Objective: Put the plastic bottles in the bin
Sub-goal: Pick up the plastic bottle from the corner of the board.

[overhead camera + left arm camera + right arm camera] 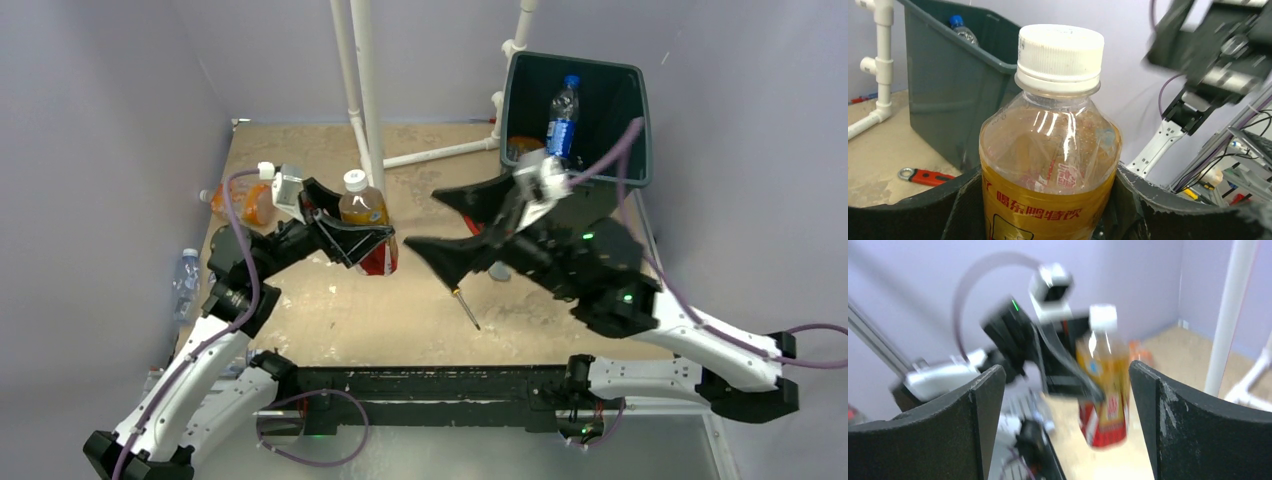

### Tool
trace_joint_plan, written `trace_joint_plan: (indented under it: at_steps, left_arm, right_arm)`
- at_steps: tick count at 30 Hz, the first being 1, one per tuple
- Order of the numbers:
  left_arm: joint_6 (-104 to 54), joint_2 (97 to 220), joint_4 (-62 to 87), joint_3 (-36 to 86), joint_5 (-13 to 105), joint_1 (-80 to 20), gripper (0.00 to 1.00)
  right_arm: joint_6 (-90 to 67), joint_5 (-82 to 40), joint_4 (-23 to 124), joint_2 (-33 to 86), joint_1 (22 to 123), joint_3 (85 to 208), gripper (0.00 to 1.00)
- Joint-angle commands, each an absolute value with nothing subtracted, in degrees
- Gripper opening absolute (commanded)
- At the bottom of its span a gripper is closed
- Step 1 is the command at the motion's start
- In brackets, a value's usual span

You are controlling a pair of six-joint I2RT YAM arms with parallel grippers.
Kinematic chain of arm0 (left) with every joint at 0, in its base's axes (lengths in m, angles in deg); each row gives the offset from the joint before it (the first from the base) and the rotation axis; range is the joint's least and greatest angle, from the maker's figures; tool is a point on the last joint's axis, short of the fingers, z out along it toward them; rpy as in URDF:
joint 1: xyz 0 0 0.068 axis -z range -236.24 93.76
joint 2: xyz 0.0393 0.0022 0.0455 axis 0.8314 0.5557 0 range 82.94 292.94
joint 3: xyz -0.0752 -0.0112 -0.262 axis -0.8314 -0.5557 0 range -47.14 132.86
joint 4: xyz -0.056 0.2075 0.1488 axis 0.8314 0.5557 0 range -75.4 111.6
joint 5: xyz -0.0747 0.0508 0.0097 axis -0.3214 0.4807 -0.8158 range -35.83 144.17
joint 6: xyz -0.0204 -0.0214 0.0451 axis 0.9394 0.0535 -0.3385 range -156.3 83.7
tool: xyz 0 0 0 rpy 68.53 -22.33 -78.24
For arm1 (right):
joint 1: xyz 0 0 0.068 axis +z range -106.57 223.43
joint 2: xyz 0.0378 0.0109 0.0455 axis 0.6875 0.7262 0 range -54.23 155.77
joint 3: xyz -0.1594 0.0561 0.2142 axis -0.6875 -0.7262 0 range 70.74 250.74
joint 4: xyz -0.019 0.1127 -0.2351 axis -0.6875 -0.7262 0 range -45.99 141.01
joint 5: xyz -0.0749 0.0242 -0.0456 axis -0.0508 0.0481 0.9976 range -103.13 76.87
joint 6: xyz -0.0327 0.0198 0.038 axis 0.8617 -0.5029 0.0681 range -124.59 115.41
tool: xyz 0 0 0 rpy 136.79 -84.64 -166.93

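An orange-tinted plastic bottle [363, 212] with a white cap and a yellow-and-red label stands upright between the jaws of my left gripper [362, 240], which is shut on its body. The left wrist view shows that bottle [1050, 145] filling the gap, with the pads pressed against both sides. My right gripper [452, 222] hangs wide open and empty just right of it, and in its own view the bottle [1102, 385] shows beyond the fingers [975, 415]. The dark green bin [632, 120] stands at the back right with a blue-labelled bottle [563, 115] inside.
Another orange bottle [245, 202] lies at the table's left side, and a clear bottle [185, 282] lies past the left edge. A screwdriver [466, 306] rests at centre front. A red-handled wrench [924, 176] lies beside the bin [958, 90]. White pipes [365, 90] rise at the back.
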State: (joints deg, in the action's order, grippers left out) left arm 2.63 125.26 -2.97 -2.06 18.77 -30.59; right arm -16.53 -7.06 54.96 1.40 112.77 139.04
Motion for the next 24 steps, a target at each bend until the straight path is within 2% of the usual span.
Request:
trace_joint_plan:
  at_steps: [1, 5, 10, 18, 24]
  left_arm:
    - [-4.1, 127.8, 1.1, -1.3, 16.6, -30.4, 0.11]
    - [-9.2, 127.0, 4.3, -0.8, 15.0, -29.9, 0.09]
    - [-14.5, 125.0, 8.3, 0.5, 14.5, -29.8, 0.07]
    - [-16.4, 124.0, 8.7, -0.1, 14.3, -29.7, 0.02]
    - [-15.7, 122.9, 6.9, -1.0, 14.2, -29.7, 0.00]
  right_arm:
    - [-16.4, -0.5, 51.2, 5.0, 113.0, 149.6, 0.92]
    - [-16.8, 2.1, 47.6, 14.0, 112.9, 157.7, 0.84]
    - [-17.1, 2.7, 46.5, 19.4, 112.5, 162.3, 0.78]
    - [-20.6, 0.6, 45.6, 21.6, 110.4, 160.4, 0.70]
    - [-22.1, -0.2, 45.7, 20.6, 109.2, 158.7, 0.55]
